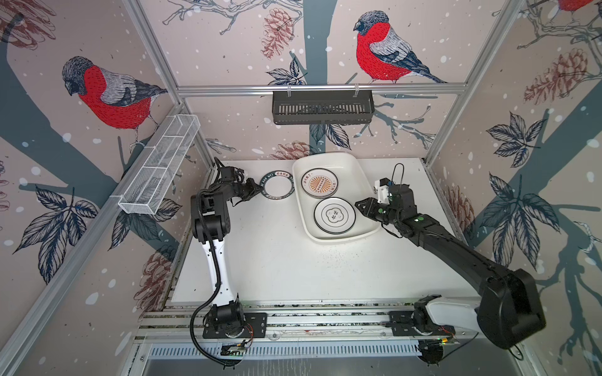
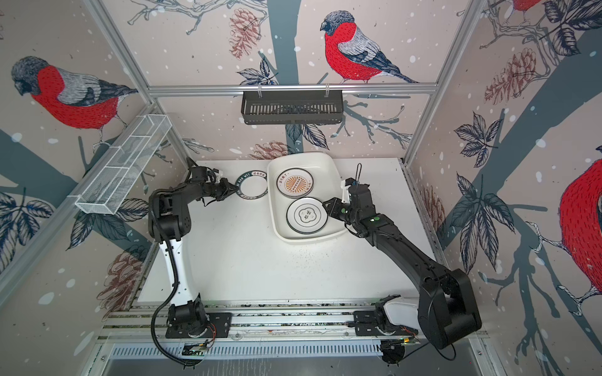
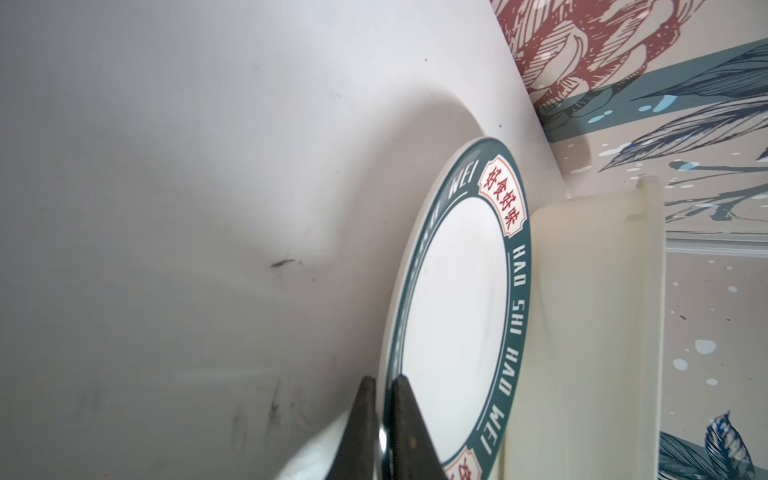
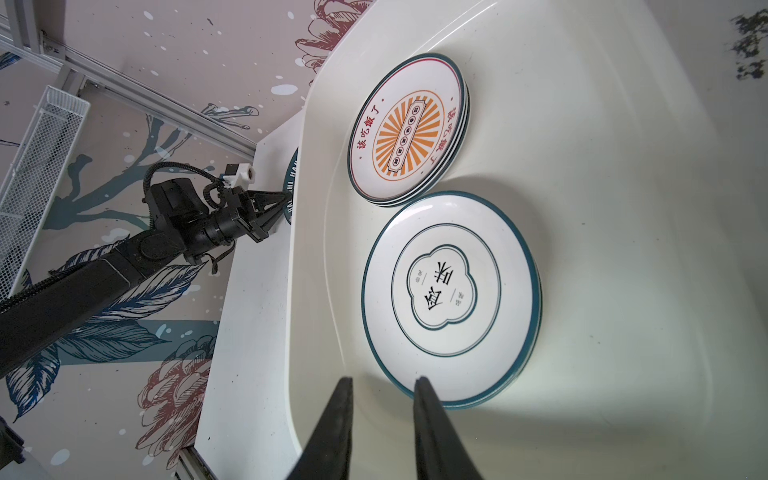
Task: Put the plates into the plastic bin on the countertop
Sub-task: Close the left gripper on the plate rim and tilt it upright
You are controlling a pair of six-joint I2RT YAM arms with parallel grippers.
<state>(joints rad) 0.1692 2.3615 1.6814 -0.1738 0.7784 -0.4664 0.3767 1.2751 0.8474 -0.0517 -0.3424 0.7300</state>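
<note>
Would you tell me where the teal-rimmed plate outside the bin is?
In both top views the teal-rimmed plate is at the back of the countertop, just left of the plastic bin, its rim pinched by the left gripper.

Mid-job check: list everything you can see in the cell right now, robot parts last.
countertop: one, white, speckled
plastic bin: one, white, back of countertop
sunburst plates: small stack, white-orange, bin's far end
emblem plates: small stack, white-black, bin's near end
teal-rimmed plate: one, white, left of bin, outside it
slotted basket: one, black, back rail
wire-mesh tray: one, white, left rail
left pincer: shut on teal-rimmed plate's rim
right pincer: open, empty, over bin beside emblem plates
</note>
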